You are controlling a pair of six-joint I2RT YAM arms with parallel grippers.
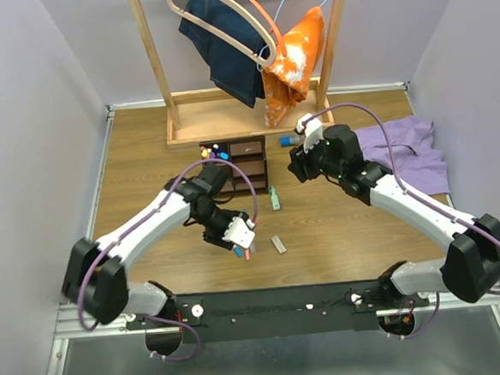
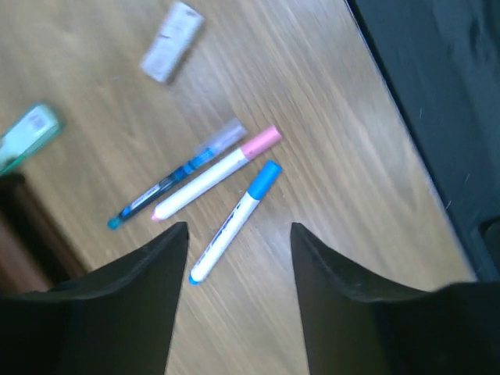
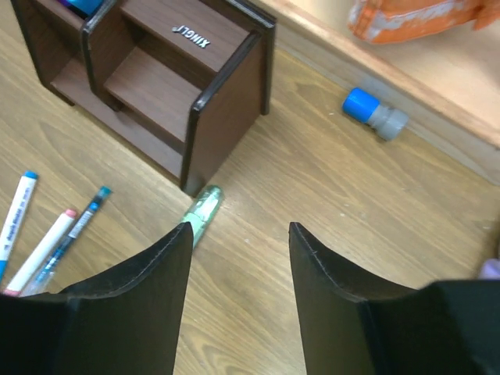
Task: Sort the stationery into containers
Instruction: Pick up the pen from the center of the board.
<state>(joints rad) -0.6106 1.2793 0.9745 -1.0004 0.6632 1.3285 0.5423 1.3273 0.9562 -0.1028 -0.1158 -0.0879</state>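
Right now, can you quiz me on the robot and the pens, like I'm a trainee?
1. True or false: the left gripper is holding a pen.
2. How many pens lie side by side on the table below it?
3. What lies nearest the organizer's corner? A) green highlighter B) scissors C) ruler
Key: 1 false, it is open and empty. 2 three. 3 A.

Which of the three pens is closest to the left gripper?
The blue-capped white pen, reaching between the jaws of the left gripper; the pink-capped pen and teal pen lie farther.
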